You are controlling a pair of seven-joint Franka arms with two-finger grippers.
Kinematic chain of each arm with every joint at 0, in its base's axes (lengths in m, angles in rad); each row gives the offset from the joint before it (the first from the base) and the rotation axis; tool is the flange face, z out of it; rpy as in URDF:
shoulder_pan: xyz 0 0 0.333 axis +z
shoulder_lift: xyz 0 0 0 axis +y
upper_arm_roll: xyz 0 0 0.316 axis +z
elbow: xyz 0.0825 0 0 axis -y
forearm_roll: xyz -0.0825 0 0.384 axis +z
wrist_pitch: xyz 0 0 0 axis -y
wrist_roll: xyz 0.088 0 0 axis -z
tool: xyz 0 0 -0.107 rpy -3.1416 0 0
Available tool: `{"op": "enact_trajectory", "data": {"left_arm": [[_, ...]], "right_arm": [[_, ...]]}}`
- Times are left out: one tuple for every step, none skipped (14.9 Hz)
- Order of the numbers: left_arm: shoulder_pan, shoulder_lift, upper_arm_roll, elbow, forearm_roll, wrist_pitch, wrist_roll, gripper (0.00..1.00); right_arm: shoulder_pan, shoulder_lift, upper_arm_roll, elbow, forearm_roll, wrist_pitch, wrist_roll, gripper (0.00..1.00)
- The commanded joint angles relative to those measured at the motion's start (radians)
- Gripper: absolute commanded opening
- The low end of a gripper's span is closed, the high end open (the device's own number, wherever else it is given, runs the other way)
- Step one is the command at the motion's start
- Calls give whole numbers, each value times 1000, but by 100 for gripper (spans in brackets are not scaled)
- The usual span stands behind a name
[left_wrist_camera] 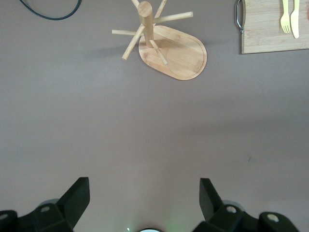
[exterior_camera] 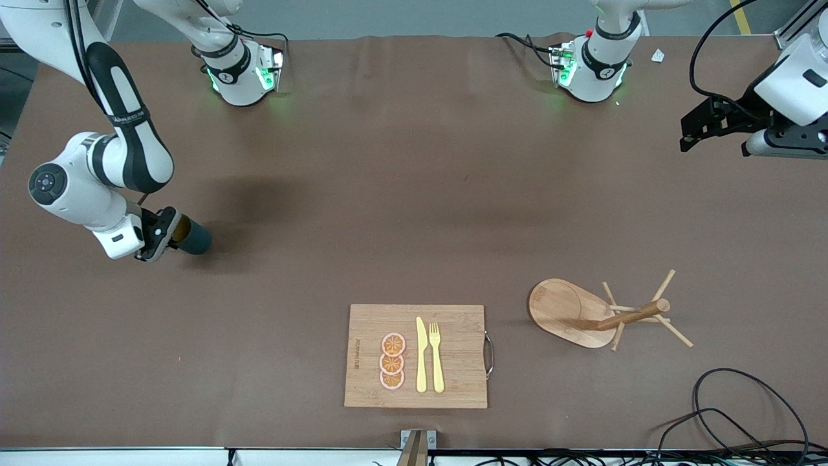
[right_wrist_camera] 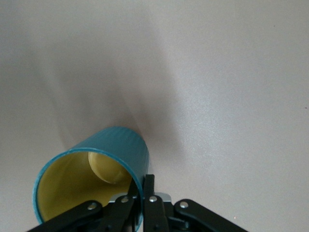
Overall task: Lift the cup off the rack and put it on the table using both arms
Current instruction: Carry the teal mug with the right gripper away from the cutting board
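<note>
Lying nearest the front camera is the board [exterior_camera: 416, 356], with orange slices [exterior_camera: 392, 362], a knife [exterior_camera: 421, 355] and a fork [exterior_camera: 436, 356] on it, and just beside it toward the left arm's end stands the rack [exterior_camera: 585, 314], every peg bare, so the cup is already off it. Farther from the camera, toward the right arm's end of the table [exterior_camera: 414, 194], the right gripper [exterior_camera: 162, 234] holds the cup [exterior_camera: 191, 237] upright, down at table height; from these views I cannot tell whether its base touches the sheet. The right wrist view shows the fingers pinched tight on the cup's rim, one inside against the yellow lining and one outside on the teal wall. The step in hand, as I judge it, is the placing: the lift and the carry look done, and what is left is to part the fingers and draw straight up so the rim is not dragged over. A thin rim pinch could let the cup swing or tip on release, so a gentle parting matters. Farthest off, the left gripper [exterior_camera: 702, 126] waits in the air over the left arm's end of the table, its fingers [left_wrist_camera: 77, 198] spread wide with nothing between them.
</note>
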Motion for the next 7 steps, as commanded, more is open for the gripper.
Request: {"op": "enact_trajectory", "data": {"left_arm": [[7, -11, -7, 15, -1, -7, 14, 100], [7, -8, -7, 15, -1, -7, 7, 100], [9, -6, -7, 15, -1, -7, 6, 100], [9, -5, -7, 18, 1, -7, 8, 100], [9, -2, -7, 19, 5, -4, 8, 100], [7, 0, -7, 19, 7, -4, -1, 100], [7, -2, -9, 22, 9, -4, 0, 100]], "right_arm": [[-9, -8, 6, -15, -5, 12, -19, 94], [-7, -10, 6, -11, -5, 5, -17, 100], [-7, -11, 6, -1, -2, 0, -10, 100], [-7, -11, 8, 23, 4, -20, 19, 100], [-7, -13, 6, 54, 4, -76, 82, 100], [-4, -14, 6, 86, 4, -148, 151, 100], [-3, -19, 9, 115, 4, -202, 218, 100]]}}
